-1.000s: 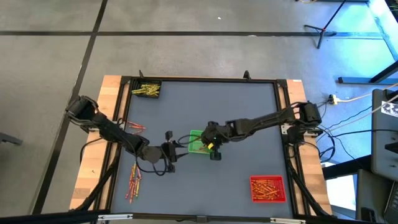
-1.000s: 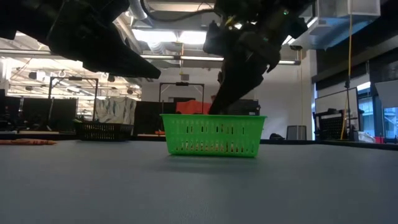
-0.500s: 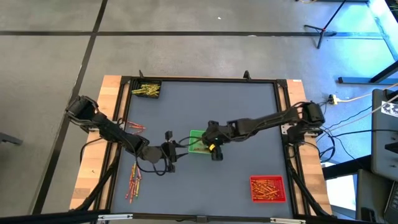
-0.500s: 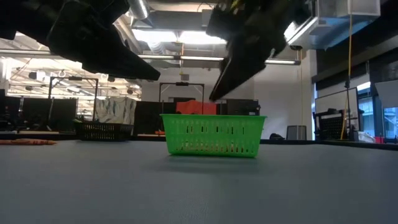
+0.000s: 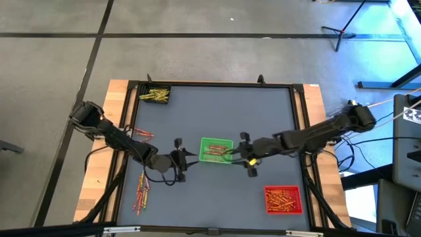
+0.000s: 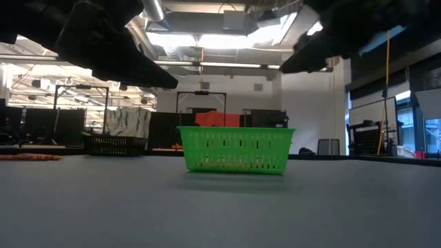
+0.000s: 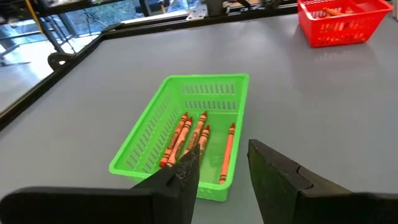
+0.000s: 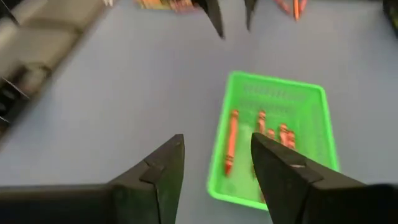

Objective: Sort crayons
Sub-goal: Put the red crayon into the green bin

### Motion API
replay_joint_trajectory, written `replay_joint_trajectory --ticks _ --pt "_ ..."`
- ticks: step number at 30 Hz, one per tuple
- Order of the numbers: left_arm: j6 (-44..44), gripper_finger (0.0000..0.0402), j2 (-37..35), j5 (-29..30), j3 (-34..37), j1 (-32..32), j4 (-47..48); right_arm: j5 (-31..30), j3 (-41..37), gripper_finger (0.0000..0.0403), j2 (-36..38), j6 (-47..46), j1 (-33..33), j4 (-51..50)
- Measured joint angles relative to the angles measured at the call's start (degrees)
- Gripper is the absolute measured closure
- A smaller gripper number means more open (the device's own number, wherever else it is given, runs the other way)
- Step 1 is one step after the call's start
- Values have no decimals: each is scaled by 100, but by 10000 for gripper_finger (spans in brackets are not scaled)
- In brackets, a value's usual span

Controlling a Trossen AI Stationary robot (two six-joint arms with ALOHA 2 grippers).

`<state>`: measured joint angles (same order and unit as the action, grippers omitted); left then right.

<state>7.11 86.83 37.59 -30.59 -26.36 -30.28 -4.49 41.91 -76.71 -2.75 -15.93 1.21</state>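
Observation:
Several orange crayons (image 7: 186, 134) lie flat in the green tray (image 5: 216, 151), which stands mid-table. My left gripper (image 5: 189, 156) hovers open just off the tray's left side, nothing between its fingers (image 7: 221, 168). My right gripper (image 5: 245, 153) hangs open above the table just right of the tray, also empty (image 8: 217, 155). Loose crayons (image 5: 141, 191) lie in a heap near the table's left edge, and a few more (image 5: 142, 135) lie farther back. In the low view the tray (image 6: 236, 149) stands alone, with both arms high above it.
A red tray (image 5: 283, 199) of crayons stands at the near right. A black tray (image 5: 156, 95) with yellowish crayons sits in the far left corner. A raised black frame (image 5: 217, 84) rims the grey table. Bare grey surface lies between the green and red trays.
My right gripper has risen out of the green tray and drawn back toward the table's right edge, tipping more level. The tray, uncovered now, stands where it was. My left gripper has kept still.

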Motion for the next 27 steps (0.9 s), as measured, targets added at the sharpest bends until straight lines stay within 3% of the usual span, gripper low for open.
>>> replay_joint_trajectory --ticks 6,9,12,20,27 --pt "308 282 0 275 0 23 -25 14 -1350 221 355 -479 -264 2385" --pt "537 282 -86 362 0 82 20 20 -1685 221 327 -597 -428 3020" --pt "824 282 -413 18 -94 241 363 18 -1912 221 311 -634 -637 3315" --pt "1850 282 -1493 -337 -857 589 3624 -555 -2182 221 247 -551 -1290 3858" --pt "2550 282 -1635 -790 -1888 1015 7121 -1016 -2226 221 247 -470 -1573 3857"
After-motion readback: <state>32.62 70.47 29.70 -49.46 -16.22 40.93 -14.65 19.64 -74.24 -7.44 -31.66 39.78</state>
